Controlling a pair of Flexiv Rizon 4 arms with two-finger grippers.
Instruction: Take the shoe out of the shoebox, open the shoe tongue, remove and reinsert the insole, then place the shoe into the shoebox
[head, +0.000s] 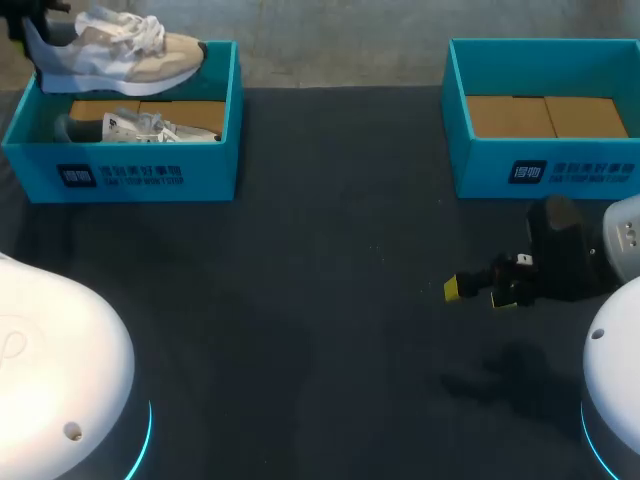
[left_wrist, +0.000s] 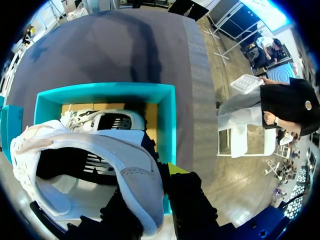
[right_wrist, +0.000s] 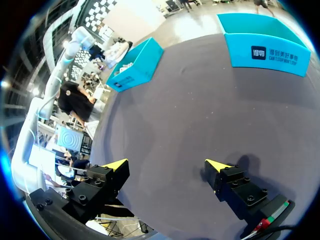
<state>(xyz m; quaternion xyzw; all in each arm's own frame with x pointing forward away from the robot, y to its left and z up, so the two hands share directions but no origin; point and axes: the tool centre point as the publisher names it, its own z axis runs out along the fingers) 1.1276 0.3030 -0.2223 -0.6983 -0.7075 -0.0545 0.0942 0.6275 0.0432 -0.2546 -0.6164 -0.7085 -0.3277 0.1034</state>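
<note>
The left fingers (left_wrist: 175, 168) clamp the heel of the pale shoe (head: 120, 50), which hangs above the far rim of the left shoebox (head: 130, 175). A second shoe (head: 140, 127) lies inside. The right fingers (right_wrist: 116, 168) stand spread over bare counter (head: 300, 300), just in front of the right shoebox (head: 545, 170).

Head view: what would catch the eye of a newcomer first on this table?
A pale shoe hangs above the left shoebox at the far left corner, held by the left gripper, jaws shut on its heel, while a second shoe lies inside that box. At the right, the right gripper hovers with jaws open over the dark table, in front of the empty right shoebox.
</note>
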